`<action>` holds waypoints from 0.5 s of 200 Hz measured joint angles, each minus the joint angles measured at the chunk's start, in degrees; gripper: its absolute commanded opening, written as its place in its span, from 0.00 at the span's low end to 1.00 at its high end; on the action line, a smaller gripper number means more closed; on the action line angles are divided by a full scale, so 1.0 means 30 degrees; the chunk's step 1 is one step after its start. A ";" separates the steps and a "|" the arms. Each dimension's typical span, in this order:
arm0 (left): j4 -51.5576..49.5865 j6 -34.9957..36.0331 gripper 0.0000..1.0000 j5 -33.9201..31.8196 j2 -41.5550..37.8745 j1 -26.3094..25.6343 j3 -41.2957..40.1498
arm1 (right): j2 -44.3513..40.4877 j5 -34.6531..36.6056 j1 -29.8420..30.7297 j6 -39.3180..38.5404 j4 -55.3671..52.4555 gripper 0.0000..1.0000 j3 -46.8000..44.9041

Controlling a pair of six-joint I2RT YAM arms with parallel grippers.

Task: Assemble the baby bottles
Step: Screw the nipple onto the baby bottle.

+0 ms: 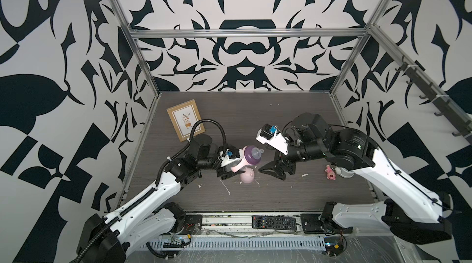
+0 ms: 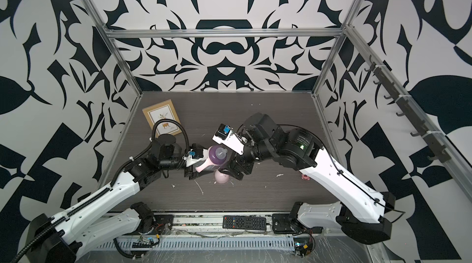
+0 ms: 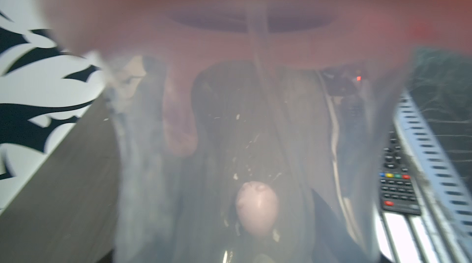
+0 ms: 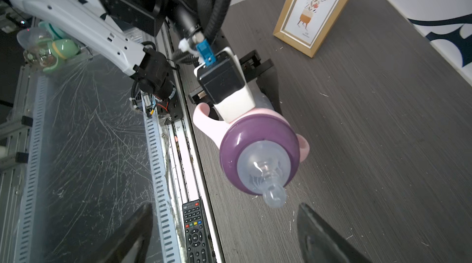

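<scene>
Aloft, left jaws clasp the bottle (image 1: 244,162), purple collar (image 4: 258,141) fitted; right jaws gape empty beside it.

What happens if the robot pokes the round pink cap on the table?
It would probably rock or roll, since the pink cap is a smooth dome resting on the flat table. It looks small and plastic, so likely light and easily sent skidding.
</scene>
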 measured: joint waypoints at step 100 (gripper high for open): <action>-0.1173 -0.0860 0.00 0.3541 0.0532 0.0000 0.0007 | 0.1443 0.0270 0.0466 -0.1632 0.0160 0.89 -0.0189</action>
